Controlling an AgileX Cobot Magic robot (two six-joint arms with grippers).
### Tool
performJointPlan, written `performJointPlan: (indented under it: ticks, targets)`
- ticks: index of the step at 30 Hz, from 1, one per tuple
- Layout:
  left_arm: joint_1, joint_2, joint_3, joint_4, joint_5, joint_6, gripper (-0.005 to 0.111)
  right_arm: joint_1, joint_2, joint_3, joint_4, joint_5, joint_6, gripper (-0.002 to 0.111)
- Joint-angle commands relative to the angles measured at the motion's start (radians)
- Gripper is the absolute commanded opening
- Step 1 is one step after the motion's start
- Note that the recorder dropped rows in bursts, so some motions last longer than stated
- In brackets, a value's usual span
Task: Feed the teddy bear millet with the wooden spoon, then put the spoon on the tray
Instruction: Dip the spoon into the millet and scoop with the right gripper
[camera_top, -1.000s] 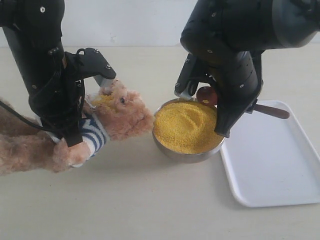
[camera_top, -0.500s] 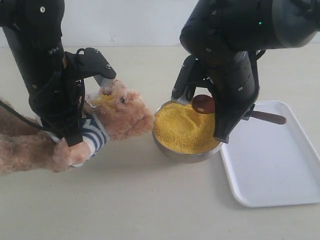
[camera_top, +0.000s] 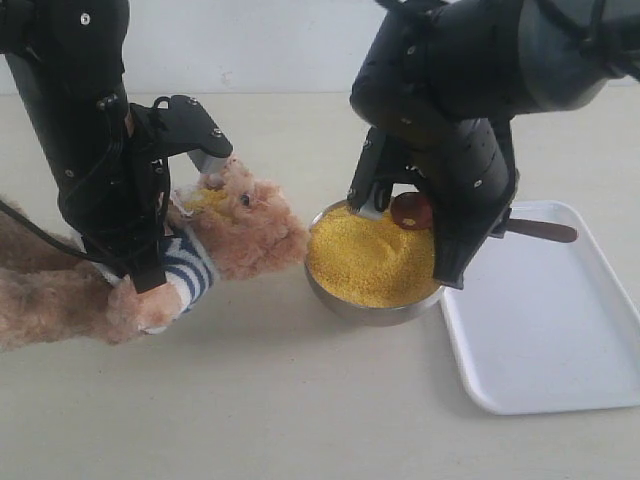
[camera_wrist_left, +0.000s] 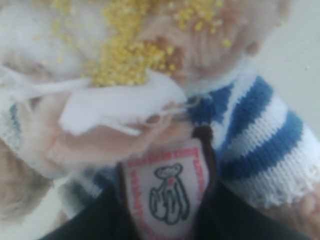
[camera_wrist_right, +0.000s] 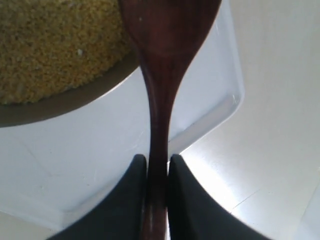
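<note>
Wooden spoon (camera_top: 412, 210) clamped by handle in right gripper (camera_wrist_right: 156, 161), its scoop over millet (camera_top: 365, 255), handle over tray (camera_top: 560, 340). Beige tabletop (camera_top: 280, 400), white wall (camera_top: 270, 45). Metal bowl (camera_top: 360, 310) just beside tray. Left gripper (camera_top: 148, 272) pinches teddy bear (camera_top: 250, 225) by shirt; grains on its face.

Bright even light, blurry wrist views

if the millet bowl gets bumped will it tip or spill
Probably slides rather than tips: the metal bowl looks low and wide on a smooth table. Likely heavy for its size, since millet fills it. A sharp shove could well spill some, as the loose grains reach the rim.
</note>
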Motion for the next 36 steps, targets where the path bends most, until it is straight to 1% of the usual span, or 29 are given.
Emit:
performJointPlan:
  ticks: [1,4,9,36]
  targets:
    - [-0.003,-0.012,-0.004,0.0,-0.004,-0.015,0.004,0.045,0.019,-0.001,-0.041,0.002,0.001,0.0]
    - [-0.003,-0.012,-0.004,0.0,-0.004,-0.015,0.004,0.065,0.023,-0.001,-0.066,-0.002,0.012,0.0]
    - [-0.003,-0.012,-0.004,0.0,-0.004,-0.015,0.004,0.065,0.023,-0.001,-0.085,0.003,0.045,0.0]
    - [-0.003,-0.012,-0.004,0.0,-0.004,-0.018,0.004,0.065,0.023,-0.001,0.084,-0.021,-0.015,0.0]
